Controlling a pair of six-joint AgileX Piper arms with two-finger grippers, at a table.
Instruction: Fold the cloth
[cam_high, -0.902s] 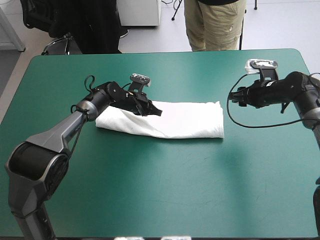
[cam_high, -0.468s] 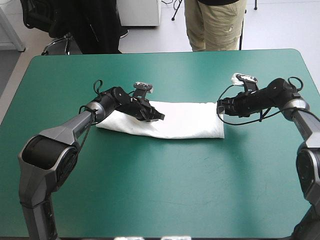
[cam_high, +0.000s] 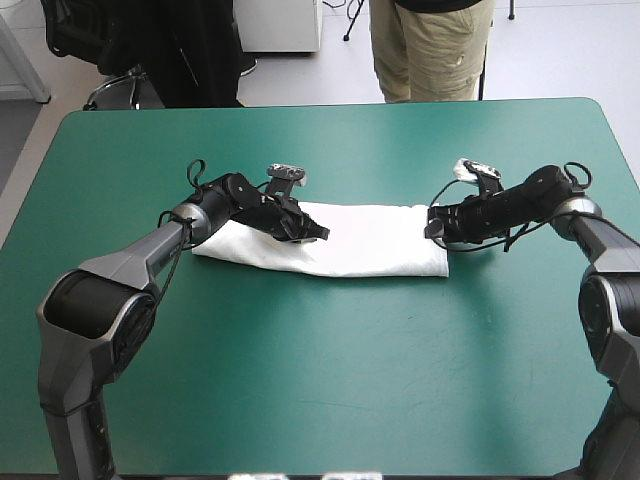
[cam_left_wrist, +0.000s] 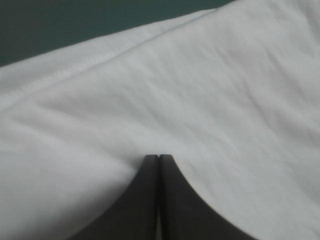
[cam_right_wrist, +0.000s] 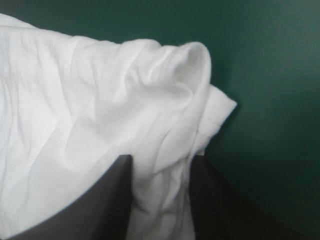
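The T-shirt lies as a folded strip mid-table. The left gripper is closed, resting on it (pinching nothing). The right gripper straddles its end, fingers narrowly apart, and should catch every layer before closing.

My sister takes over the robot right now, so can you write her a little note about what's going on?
Left pincer: shut, its tip on the left part of the T-shirt. It pinches no cloth.
Right pincer: open, one finger on each side of the T-shirt's right end, not yet shut on it.
T-shirt: a long folded strip lying flat across the middle of the teal-green table.
Done: folded into the strip.
Left: probably grip the right end and fold it over toward the left to make a smaller bundle.
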